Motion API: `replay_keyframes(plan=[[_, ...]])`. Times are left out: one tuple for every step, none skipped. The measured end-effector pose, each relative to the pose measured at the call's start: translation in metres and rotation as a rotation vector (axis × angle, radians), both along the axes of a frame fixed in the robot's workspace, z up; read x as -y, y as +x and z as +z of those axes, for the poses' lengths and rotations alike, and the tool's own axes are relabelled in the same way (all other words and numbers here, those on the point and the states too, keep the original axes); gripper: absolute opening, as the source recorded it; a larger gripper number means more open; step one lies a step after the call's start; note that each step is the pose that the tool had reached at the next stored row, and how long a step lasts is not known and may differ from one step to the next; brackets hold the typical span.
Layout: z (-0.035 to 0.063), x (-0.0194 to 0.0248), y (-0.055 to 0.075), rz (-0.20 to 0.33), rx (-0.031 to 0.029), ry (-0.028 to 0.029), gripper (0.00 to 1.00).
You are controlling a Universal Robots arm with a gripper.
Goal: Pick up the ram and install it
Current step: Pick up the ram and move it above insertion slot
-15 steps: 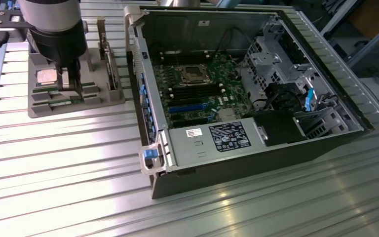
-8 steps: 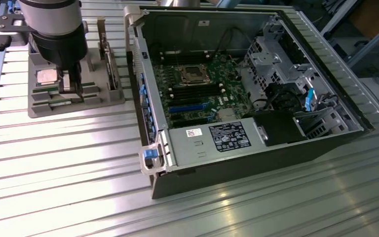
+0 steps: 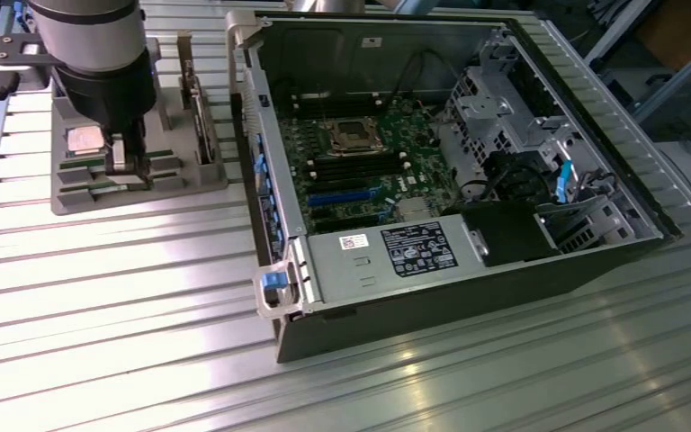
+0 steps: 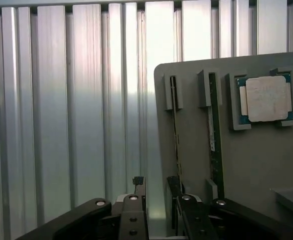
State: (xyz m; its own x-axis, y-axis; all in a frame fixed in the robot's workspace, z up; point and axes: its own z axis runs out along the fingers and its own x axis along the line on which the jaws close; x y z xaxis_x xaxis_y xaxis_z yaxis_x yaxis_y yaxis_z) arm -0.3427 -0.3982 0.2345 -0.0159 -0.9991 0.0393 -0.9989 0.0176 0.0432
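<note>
I hold the pincer point(image 4: 156, 184) spread by the ram point(image 4: 176, 125), whose long axis lies square across my closing line.

Green ram point(image 4: 216, 150), on edge, in grey holder point(image 4: 256, 160)

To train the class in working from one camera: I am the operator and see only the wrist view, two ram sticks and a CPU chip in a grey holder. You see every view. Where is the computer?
Observer: An open computer case lies on the table, to the exterior view's right of the holder.
Operator: Which way does it open?
Observer: Upward; its motherboard lies flat inside, facing up.
Operator: And the arm?
Observer: The arm stands upright over the holder, the hand down at its slots.
</note>
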Motion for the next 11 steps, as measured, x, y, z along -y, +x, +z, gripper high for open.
replay_keyframes(plan=[[-0.0004, -0.0019, -0.002, 0.002, -0.0002, -0.0009, 0.30], [-0.0016, -0.0071, -0.004, 0.008, 0.0000, -0.0018, 0.30], [-0.0022, -0.0097, -0.005, 0.015, 0.0000, -0.0023, 0.30], [-0.0030, -0.0122, -0.005, 0.028, 0.0000, -0.0027, 0.30], [-0.0038, -0.0145, -0.006, 0.041, 0.0000, -0.0030, 0.30], [-0.0054, -0.0171, -0.007, 0.057, 0.0001, -0.0032, 0.30], [-0.0065, -0.0183, -0.008, 0.065, -0.0001, -0.0033, 0.30], [-0.0085, -0.0203, -0.010, 0.072, -0.0001, -0.0034, 0.30], [-0.0105, -0.0229, -0.012, 0.078, 0.0000, -0.0036, 0.30], [-0.0121, -0.0251, -0.014, 0.081, 0.0001, -0.0038, 0.30], [-0.0132, -0.0265, -0.016, 0.083, -0.0001, -0.0039, 0.30]])
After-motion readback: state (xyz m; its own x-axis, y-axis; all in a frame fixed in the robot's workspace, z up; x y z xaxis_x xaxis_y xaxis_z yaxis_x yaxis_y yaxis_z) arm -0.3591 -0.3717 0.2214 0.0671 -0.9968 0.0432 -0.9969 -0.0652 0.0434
